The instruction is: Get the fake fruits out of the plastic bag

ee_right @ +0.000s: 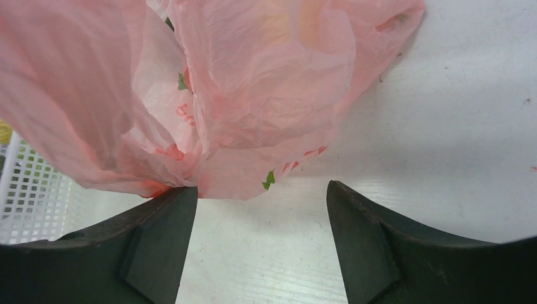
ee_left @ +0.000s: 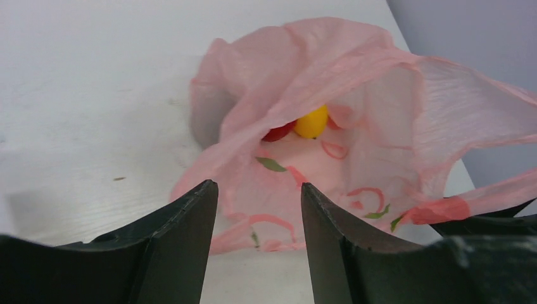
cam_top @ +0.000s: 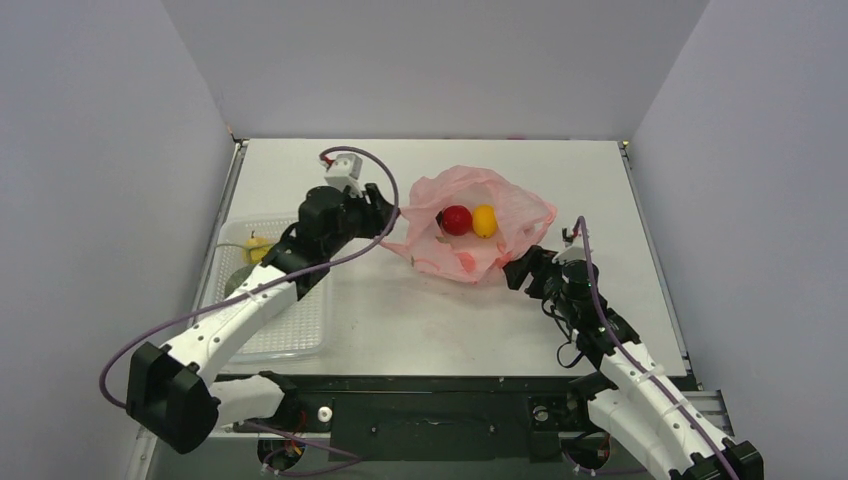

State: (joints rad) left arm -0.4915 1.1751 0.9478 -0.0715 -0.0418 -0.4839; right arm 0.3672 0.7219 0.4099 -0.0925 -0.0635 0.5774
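The pink plastic bag (cam_top: pixel 470 240) lies crumpled and open at mid-table. Inside it sit a red round fruit (cam_top: pixel 457 219) and a yellow lemon-shaped fruit (cam_top: pixel 484 220). In the left wrist view the yellow fruit (ee_left: pixel 311 122) and a sliver of the red one (ee_left: pixel 277 133) show deep in the bag (ee_left: pixel 380 88). My left gripper (ee_left: pixel 259 187) is open at the bag's left edge, with nothing between its fingers. My right gripper (ee_right: pixel 259 190) is open at the bag's (ee_right: pixel 253 82) near right edge. Its left fingertip (ee_right: pixel 180 196) touches the film and the gap is bare.
A white plastic basket (cam_top: pixel 290 335) lies at the left under my left arm. It holds a small yellow fruit (cam_top: pixel 257 247) and a green one (cam_top: pixel 237 280). Grey walls close in the table on three sides.
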